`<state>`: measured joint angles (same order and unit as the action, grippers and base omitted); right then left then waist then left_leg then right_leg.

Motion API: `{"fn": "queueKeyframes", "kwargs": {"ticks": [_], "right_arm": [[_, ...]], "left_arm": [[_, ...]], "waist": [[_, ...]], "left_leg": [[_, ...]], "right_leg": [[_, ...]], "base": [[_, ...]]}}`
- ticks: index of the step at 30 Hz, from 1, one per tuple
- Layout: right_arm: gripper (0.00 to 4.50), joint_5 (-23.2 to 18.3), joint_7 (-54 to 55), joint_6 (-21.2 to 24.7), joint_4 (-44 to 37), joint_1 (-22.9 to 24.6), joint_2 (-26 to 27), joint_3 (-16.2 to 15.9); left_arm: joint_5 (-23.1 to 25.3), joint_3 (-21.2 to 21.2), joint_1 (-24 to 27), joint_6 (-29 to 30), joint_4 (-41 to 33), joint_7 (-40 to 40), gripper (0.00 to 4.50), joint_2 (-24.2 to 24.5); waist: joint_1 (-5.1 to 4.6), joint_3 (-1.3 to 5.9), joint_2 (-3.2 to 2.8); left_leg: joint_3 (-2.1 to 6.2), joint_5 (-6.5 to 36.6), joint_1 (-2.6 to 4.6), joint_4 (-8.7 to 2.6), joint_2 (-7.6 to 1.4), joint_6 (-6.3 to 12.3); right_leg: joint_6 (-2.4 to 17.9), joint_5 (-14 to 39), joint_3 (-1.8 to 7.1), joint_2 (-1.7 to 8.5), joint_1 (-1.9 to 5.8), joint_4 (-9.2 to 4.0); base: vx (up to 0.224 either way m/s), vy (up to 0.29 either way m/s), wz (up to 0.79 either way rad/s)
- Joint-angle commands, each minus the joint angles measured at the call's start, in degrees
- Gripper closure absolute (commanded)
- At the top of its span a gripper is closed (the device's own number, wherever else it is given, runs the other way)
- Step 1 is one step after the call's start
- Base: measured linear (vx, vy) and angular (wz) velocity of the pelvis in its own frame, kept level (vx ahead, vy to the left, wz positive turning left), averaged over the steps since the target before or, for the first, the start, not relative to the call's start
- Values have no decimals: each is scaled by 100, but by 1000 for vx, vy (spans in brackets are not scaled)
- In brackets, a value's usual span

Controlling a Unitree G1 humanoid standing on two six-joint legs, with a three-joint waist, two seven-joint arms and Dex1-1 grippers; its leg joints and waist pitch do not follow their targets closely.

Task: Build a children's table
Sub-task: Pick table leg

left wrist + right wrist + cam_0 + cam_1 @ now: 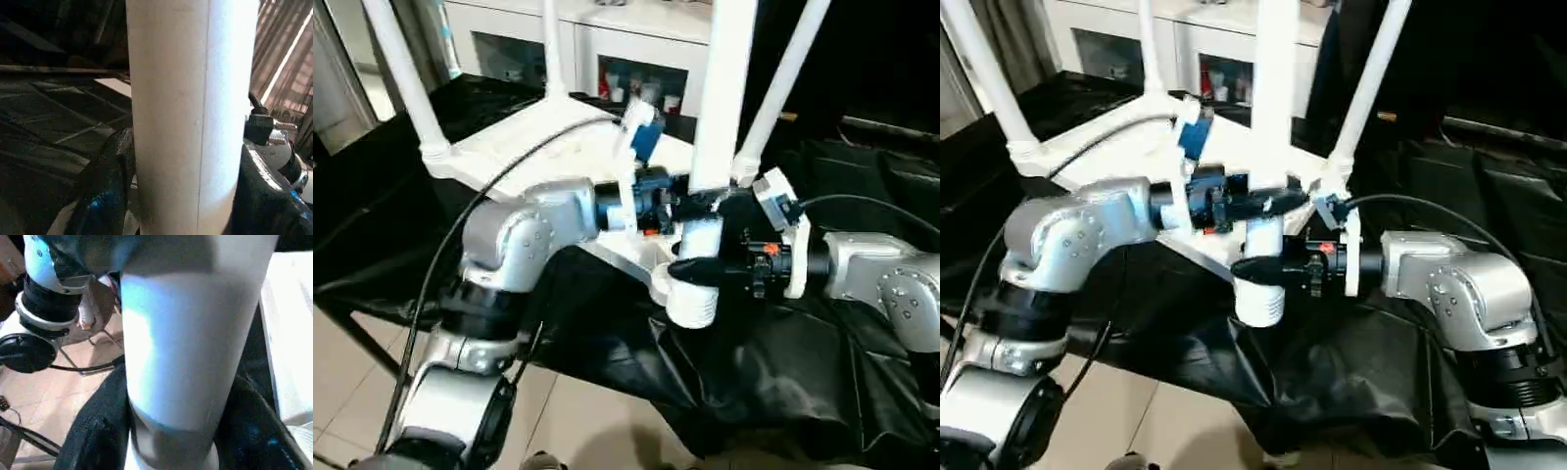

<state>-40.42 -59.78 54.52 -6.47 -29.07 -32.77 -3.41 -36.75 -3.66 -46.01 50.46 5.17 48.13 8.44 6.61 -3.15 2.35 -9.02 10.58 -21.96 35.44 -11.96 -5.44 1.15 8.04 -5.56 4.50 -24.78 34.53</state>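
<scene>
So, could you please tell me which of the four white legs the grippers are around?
The nearest leg, at the front corner; both grippers' jaws flank it, while the other three stand free.

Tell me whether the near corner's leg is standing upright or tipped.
Upright. The leg is held straight, clear of the near corner socket of the upside-down tabletop, with the left hand and right hand around its lower end.
</scene>
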Motion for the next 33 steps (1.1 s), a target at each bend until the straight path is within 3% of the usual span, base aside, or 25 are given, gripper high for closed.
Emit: {"fn": "queueKeyframes", "kwargs": {"ticks": [1, 13, 14, 18, 20, 25, 33], "right_arm": [[257, -79, -13, 43, -72, 7, -5, -38], [261, -37, 2, 19, -88, 33, 20, -65], [261, -32, -2, 15, -86, 34, 18, -69], [261, -3, -11, -10, -64, 26, 16, -80], [261, 3, -12, -22, -60, 24, 15, -84], [261, 71, -68, -151, -92, 37, -20, -123], [261, 221, -23, -329, -76, 49, -31, -169]], "left_arm": [[49, 229, -217, -186, 60, -233, 149, -33], [-59, 507, -428, -381, 255, -385, 141, -87], [-91, 522, -440, -378, 250, -358, 170, -85], [-181, 579, -482, -312, 269, -322, 181, -90], [-193, 606, -485, -305, 271, -343, 215, -105], [-179, 634, -491, -501, 311, -408, 247, -144], [-297, 727, -425, -465, 151, -469, 267, -242]], "waist": [[32, 445, 68], [43, 461, 62], [42, 460, 63], [46, 458, 55], [42, 454, 57], [47, 451, 64], [46, 450, 69]], "left_leg": [[-53, 690, 23, -375, -48, 137], [-53, 593, 21, -370, -54, 170], [-53, 588, 18, -371, -53, 174], [-55, 618, 23, -370, -56, 164], [-52, 629, 23, -372, -57, 163], [-53, 664, 19, -372, -54, 153], [-54, 637, 18, -369, -51, 166]], "right_leg": [[387, 2224, 210, 310, 434, -466], [587, 1814, 222, 310, 450, -411], [592, 1798, 223, 306, 450, -409], [624, 1806, 224, 314, 453, -409], [612, 1822, 221, 310, 453, -411], [555, 1931, 220, 314, 453, -427], [501, 2001, 216, 309, 448, -430]], "base": [[0, 0, 0], [0, 0, 0], [0, 0, 0], [0, 0, 0], [0, 0, 0], [0, 0, 0], [0, 0, 0]]}}
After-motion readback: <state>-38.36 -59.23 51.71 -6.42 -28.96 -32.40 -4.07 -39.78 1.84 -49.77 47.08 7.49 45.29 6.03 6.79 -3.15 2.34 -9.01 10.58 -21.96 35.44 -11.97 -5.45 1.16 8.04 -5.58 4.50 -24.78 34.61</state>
